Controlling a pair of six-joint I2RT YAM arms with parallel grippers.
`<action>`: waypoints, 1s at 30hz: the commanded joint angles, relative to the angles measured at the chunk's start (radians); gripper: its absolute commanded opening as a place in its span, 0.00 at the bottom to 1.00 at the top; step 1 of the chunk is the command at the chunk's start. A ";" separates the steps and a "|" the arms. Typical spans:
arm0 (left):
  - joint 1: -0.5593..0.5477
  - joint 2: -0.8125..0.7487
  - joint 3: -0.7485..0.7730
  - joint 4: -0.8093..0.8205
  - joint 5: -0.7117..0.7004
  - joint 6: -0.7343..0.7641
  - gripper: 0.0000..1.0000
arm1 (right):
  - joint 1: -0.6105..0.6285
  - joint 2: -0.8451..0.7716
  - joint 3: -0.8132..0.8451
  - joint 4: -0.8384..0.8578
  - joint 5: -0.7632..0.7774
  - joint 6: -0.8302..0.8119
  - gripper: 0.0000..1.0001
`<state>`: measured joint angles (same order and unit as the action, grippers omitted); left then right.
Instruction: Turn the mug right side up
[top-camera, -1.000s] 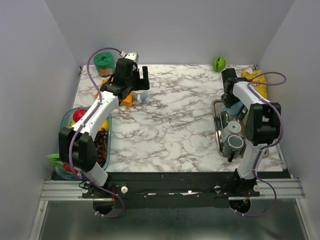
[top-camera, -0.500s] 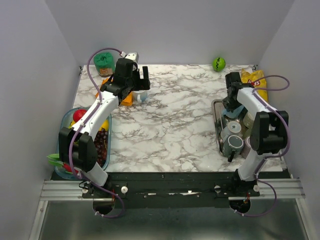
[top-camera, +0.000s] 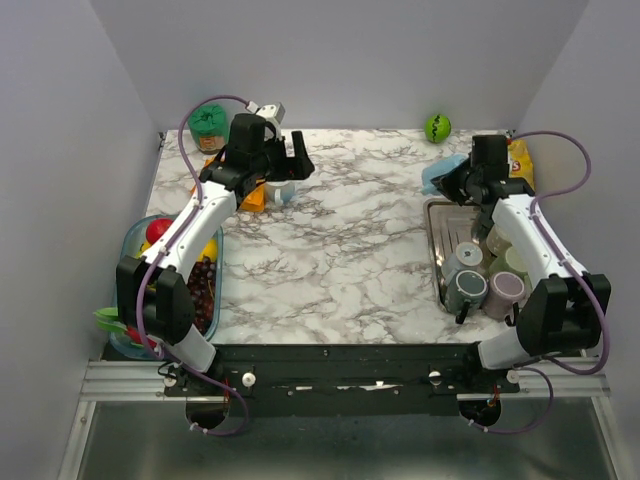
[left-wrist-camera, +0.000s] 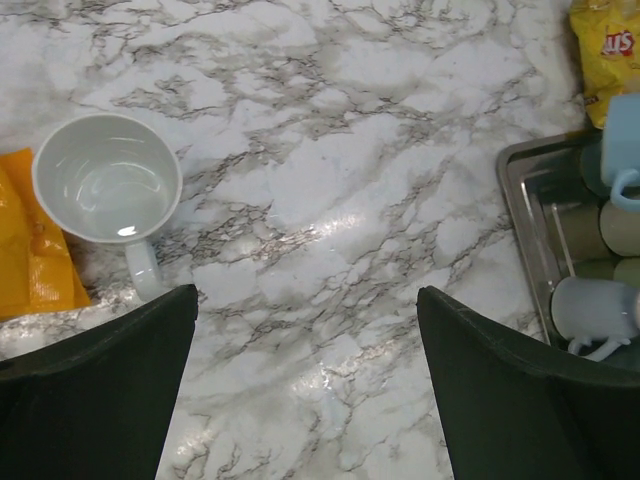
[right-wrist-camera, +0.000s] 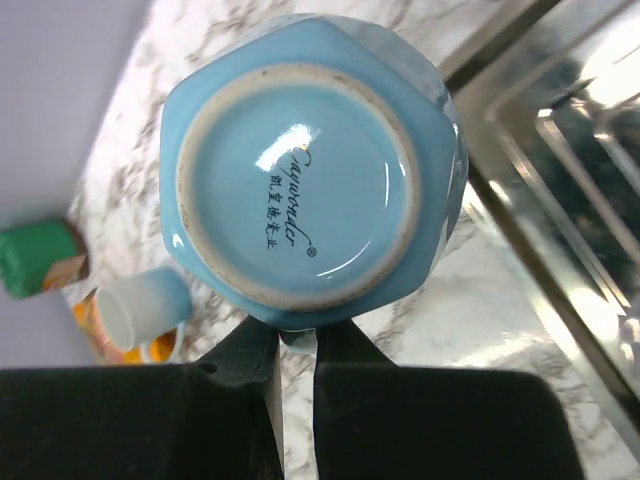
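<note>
1. Claw on the left (left-wrist-camera: 305, 300): spread wide and empty, above an upright white mug (left-wrist-camera: 107, 178).
2. Blue mug (right-wrist-camera: 300, 170): held off the tabletop (top-camera: 350, 230) by the tray's (top-camera: 433, 250) far left corner, base facing the wrist camera. As I judge it, roll the wrist slowly, keep the pinch firm, and set down on bare marble.
3. Right claw (right-wrist-camera: 293, 340): pinched shut on the mug's edge (handle or wall, cannot tell). The mug sits just past the fingertips.
</note>
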<state>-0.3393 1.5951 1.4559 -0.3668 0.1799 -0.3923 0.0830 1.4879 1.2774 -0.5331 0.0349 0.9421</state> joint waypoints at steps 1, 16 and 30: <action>0.005 -0.040 0.057 0.037 0.162 -0.036 0.99 | 0.030 -0.080 -0.055 0.365 -0.300 -0.066 0.01; 0.000 -0.032 0.029 0.488 0.598 -0.454 0.99 | 0.211 -0.037 0.100 0.955 -0.661 -0.006 0.01; 0.003 -0.011 -0.011 0.997 0.665 -0.930 0.99 | 0.279 0.026 0.188 1.084 -0.668 0.058 0.01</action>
<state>-0.3397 1.5856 1.4891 0.3214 0.7868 -1.1194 0.3489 1.5043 1.4181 0.4274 -0.6117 0.9802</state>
